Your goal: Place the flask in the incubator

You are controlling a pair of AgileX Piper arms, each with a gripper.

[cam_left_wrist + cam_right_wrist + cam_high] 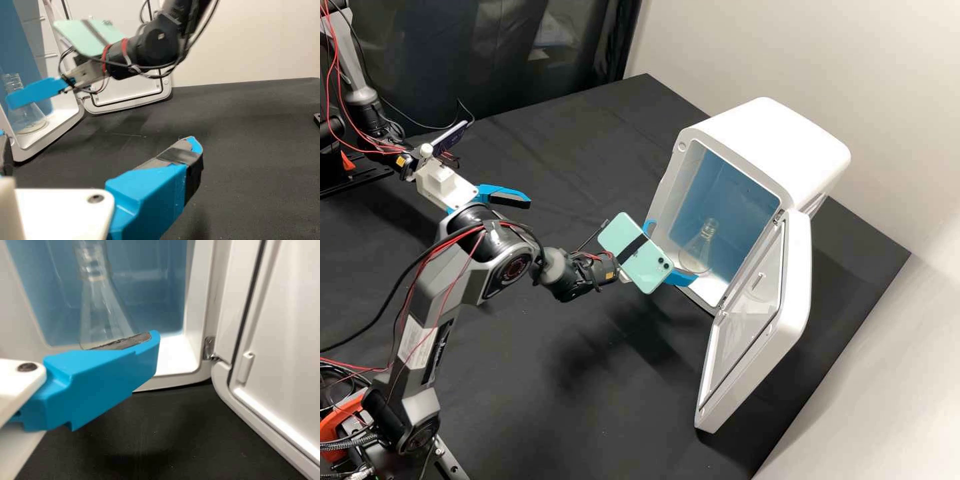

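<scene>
1 clear conical flask (705, 243) stands upright inside 1 open white incubator (773, 147); 2 tools, left tool (490, 202) and right tool (667, 252), both spread.

Incubator (773, 140): white shell, blue interior. Flask (705, 241): clear glass. Tabletop (587, 133): black. Right end effector fingers (95, 380): bright blue. Phone (651, 268): mint green, black strap.

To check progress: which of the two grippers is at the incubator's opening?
The right gripper, beside the flask in the open incubator; the left gripper hangs over the bench, well away.
</scene>
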